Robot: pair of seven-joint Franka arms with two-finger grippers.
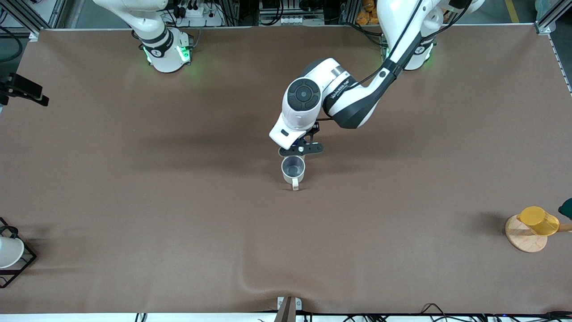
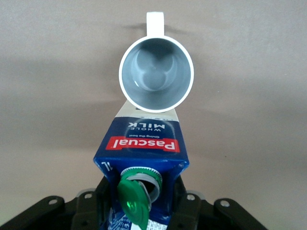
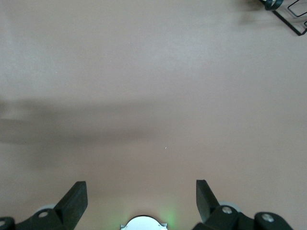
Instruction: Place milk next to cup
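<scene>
The cream-white cup (image 1: 293, 169) stands upright near the middle of the table, its handle toward the front camera. In the left wrist view the cup (image 2: 156, 73) shows a grey, empty inside. The milk (image 2: 144, 143), a dark-blue carton with a red label band and a green cap, sits right beside it, its white end meeting the cup's rim. My left gripper (image 2: 141, 211) is shut on the milk, a finger on each side. In the front view the left gripper (image 1: 300, 150) hangs just beside the cup and hides the carton. My right gripper (image 3: 141, 189) waits open over bare table.
A yellow cup on a round wooden base (image 1: 534, 223) stands near the left arm's end of the table. A white cup in a black wire frame (image 1: 11, 252) sits at the right arm's end. The brown cloth has a fold (image 1: 250, 281) near the front edge.
</scene>
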